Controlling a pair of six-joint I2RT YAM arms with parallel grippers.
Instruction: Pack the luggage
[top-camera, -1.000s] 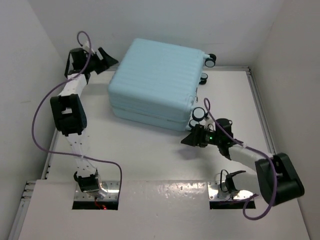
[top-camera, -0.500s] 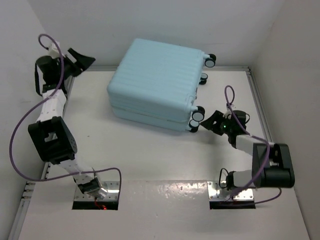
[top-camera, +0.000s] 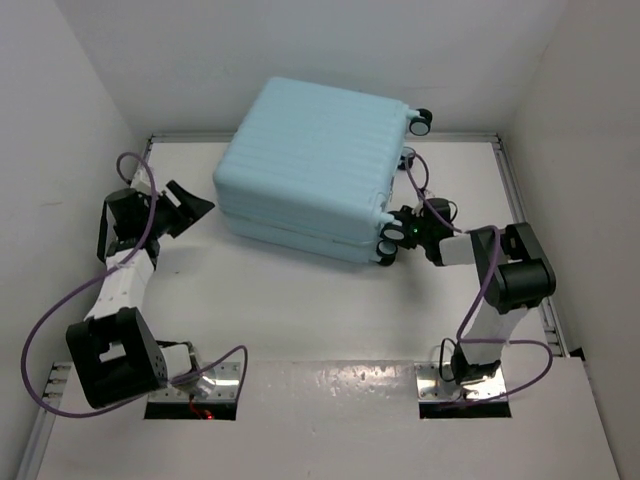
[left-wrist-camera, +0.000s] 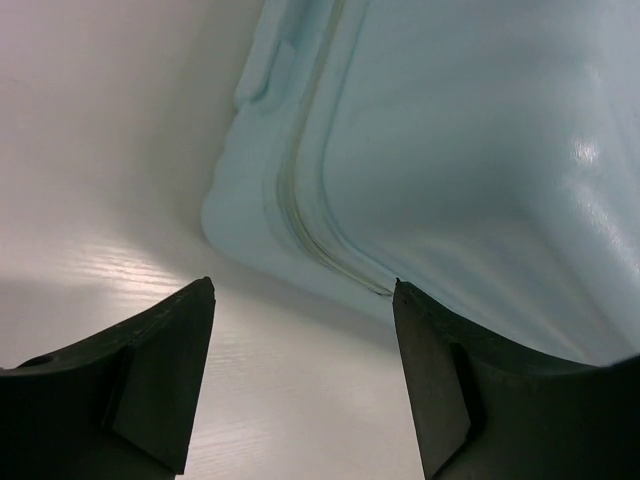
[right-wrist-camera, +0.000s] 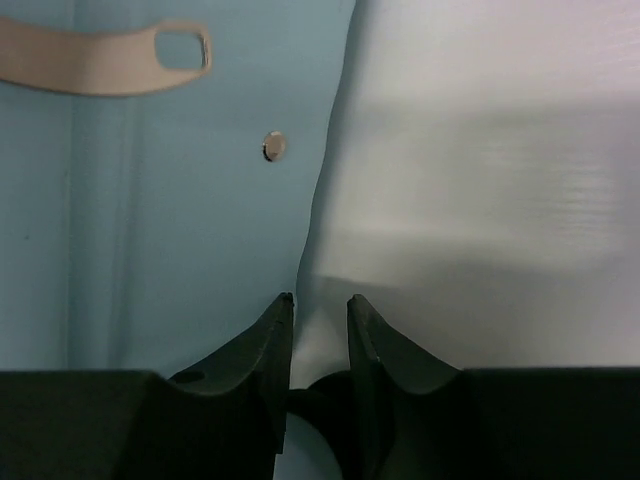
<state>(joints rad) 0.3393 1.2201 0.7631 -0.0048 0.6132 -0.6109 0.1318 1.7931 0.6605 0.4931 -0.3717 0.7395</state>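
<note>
While the lid is shut, nothing can go inside, so I think the blue suitcase (top-camera: 315, 165) has to be opened first. It lies flat on the white counter (top-camera: 300, 310), in the upper middle of the top view. Its long side runs from left to right across the frame, tipped a little. Its black wheels (top-camera: 420, 121) are all on the right end. The line where the two halves meet runs along the near side, facing the arms.

The right arm (top-camera: 487, 310) is the nearer one. Its jaws sit at the lower right corner of the suitcase, just beside a wheel and maybe touching it. In the right wrist view they are almost together, with only a thin gap. I cannot tell if they pinch anything. Past them is blue shell, with a pale strap (right-wrist-camera: 100, 60) at the upper left.

The left arm (top-camera: 120, 290) is at the left of the frame. Its jaws are wide open and hold nothing. They point at the left end of the suitcase, which lies to their right, a bit apart.

So the suitcase lies between the two sets of jaws. To lift the lid, they would need to reach that meeting line from the side.
</note>
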